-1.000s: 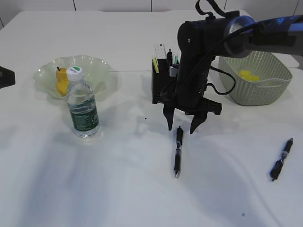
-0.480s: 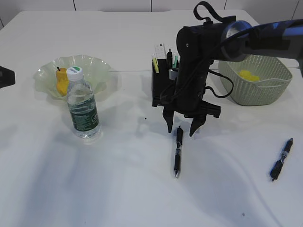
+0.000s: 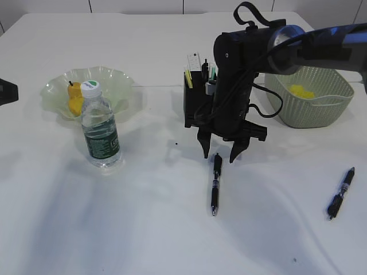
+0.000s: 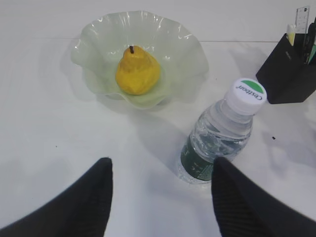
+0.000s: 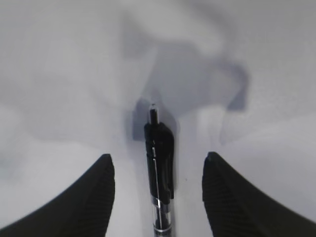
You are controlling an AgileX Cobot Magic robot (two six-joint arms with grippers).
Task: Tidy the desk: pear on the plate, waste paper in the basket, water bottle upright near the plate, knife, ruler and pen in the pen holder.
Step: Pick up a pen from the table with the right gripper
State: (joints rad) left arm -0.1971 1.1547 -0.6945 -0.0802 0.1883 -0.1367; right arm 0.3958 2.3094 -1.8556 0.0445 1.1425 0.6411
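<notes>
Directly between the right gripper's point(image 3: 221, 154) spread, empty jaws lies a black pen point(image 3: 215, 183), its clip end nearest.

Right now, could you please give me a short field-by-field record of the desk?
pear: on green plate
water bottle: upright, beside plate
basket: yellow paper inside
pen holder: ruler and pens inside
near pen: flat on table, between fingers of right gripper, untouched
far pen: flat, right side
left gripper: open, empty
</notes>
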